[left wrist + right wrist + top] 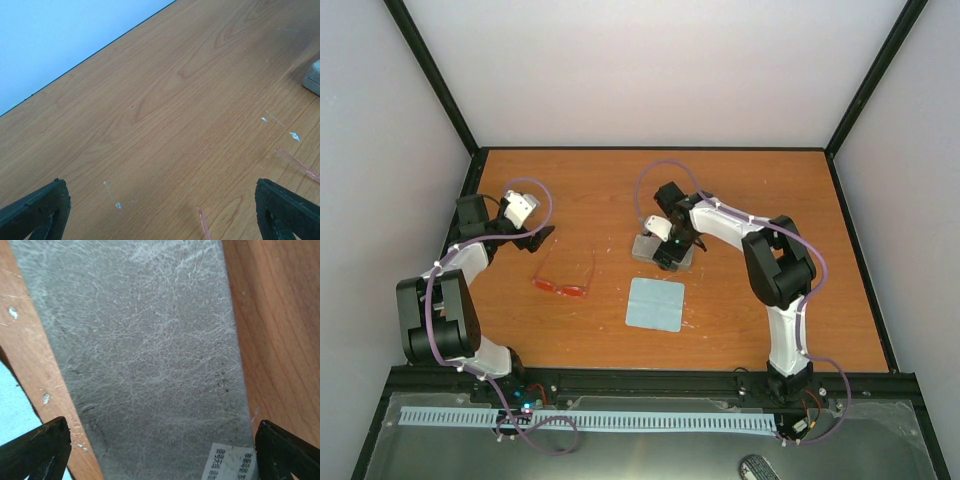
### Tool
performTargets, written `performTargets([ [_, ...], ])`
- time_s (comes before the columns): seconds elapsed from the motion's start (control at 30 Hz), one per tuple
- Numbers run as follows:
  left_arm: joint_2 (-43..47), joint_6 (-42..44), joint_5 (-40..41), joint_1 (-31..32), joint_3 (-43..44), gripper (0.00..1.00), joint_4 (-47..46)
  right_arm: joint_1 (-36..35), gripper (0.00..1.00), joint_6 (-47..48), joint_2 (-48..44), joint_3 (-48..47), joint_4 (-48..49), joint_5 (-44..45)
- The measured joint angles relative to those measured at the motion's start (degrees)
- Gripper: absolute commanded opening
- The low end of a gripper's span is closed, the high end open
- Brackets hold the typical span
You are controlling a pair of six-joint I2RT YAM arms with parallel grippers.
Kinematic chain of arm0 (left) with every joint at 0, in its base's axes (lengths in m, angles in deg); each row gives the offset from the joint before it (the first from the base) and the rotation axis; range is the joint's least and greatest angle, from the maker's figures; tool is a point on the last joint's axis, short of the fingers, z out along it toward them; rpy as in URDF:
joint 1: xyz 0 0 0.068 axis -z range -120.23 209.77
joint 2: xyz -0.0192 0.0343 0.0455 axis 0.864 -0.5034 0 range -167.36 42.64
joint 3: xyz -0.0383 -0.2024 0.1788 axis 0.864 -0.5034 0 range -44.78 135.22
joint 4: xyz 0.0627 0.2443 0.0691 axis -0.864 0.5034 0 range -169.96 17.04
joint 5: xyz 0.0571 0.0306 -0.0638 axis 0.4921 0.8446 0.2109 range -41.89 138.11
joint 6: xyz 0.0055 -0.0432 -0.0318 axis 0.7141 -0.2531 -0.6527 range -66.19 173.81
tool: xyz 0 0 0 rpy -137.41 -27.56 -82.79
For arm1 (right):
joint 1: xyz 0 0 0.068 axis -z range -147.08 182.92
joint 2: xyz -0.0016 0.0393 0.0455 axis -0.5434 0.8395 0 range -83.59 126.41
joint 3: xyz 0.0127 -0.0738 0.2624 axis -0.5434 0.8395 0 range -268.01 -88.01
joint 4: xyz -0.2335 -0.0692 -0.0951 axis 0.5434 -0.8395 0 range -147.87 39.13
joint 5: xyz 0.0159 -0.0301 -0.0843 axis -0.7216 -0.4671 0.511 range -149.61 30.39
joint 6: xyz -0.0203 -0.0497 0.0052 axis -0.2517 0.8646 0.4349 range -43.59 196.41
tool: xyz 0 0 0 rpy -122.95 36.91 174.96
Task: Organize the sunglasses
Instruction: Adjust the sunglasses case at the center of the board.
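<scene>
Plainly, thin red-rimmed sunglasses on wood-grain table, grey leathery rect. case.

Finding: one printed item. A small white label is stuck on the textured top of the grey case, at the case's edge nearest the right wrist camera and toward its right-hand corner. It carries short lines of dark characters, set at a slant and cut off by the picture's border. The script looks East Asian, but the characters are too small and blurred to read. No lettering, number or sign is legible elsewhere on the case, on the desk beside it, or in the overhead and left wrist views.
</scene>
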Motion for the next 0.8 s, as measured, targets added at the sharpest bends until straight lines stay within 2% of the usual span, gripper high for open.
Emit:
performTargets([
  [0.17,0.0,0.0,0.0,0.0,0.0,1.0,0.0,0.0,0.75,-0.6,1.2,0.0,0.6,1.2],
  [0.3,0.0,0.0,0.0,0.0,0.0,0.99,0.0,0.0,0.74,-1.4,1.6,-0.7,0.5,1.5],
  [0.4,-0.1,0.0,0.0,0.0,0.0,1.0,0.0,0.0,0.68,-1.5,1.6,-1.4,0.3,2.1],
  [0.53,-0.1,0.0,-0.1,0.0,-0.1,1.0,0.0,0.0,0.64,-2.0,1.6,-1.6,0.0,2.3],
  [0.67,-0.1,0.0,-0.8,0.0,-0.1,0.99,0.0,0.0,0.46,-3.0,1.7,-2.4,-1.5,2.1],
  [0.8,-0.1,-0.9,-2.9,0.2,0.1,0.98,0.3,0.0,0.47,-5.9,2.1,-5.8,-4.0,-0.3],
])
